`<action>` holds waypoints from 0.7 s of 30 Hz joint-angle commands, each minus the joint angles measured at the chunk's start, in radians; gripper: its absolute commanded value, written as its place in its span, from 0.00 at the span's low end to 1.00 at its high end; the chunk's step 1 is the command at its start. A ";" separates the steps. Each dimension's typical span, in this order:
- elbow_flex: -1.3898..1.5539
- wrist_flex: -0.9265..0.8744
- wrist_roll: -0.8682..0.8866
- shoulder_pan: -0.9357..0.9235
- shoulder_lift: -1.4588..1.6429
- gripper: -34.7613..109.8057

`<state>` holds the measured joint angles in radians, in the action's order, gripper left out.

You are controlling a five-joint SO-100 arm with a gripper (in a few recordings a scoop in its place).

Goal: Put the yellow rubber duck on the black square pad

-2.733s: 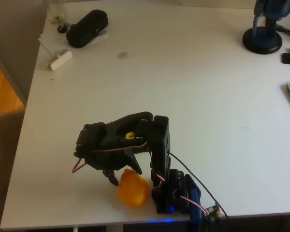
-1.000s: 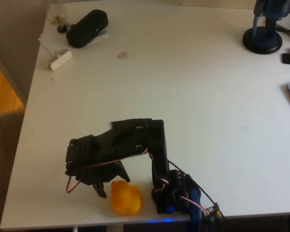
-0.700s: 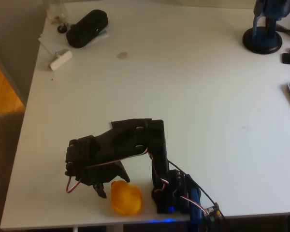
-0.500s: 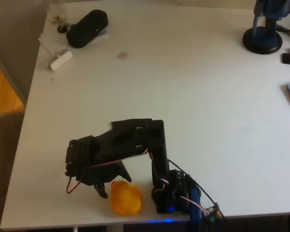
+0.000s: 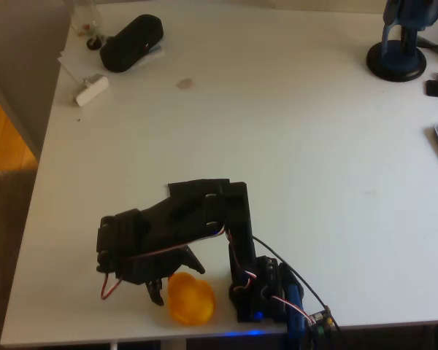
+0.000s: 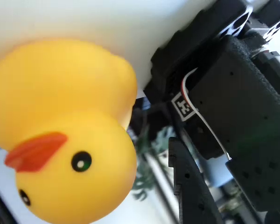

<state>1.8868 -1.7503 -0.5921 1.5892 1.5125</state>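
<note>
None of the job looks done: the yellow rubber duck [image 5: 190,298] sits near the table [image 5: 314,146] edge between our end effector's [image 5: 168,286] open fingers, not gripped yet.

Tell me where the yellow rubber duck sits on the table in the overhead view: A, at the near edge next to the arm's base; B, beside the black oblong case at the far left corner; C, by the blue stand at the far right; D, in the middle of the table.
A: the yellow rubber duck sits at the near table edge, just left of the arm's base.
</note>
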 commanded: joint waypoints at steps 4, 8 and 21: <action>-0.032 -0.026 -0.005 0.107 0.025 0.53; -0.028 -0.026 -0.006 0.103 0.025 0.53; -0.020 -0.028 -0.008 0.100 0.025 0.48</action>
<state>1.8868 -1.7503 -0.5937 1.6644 1.5125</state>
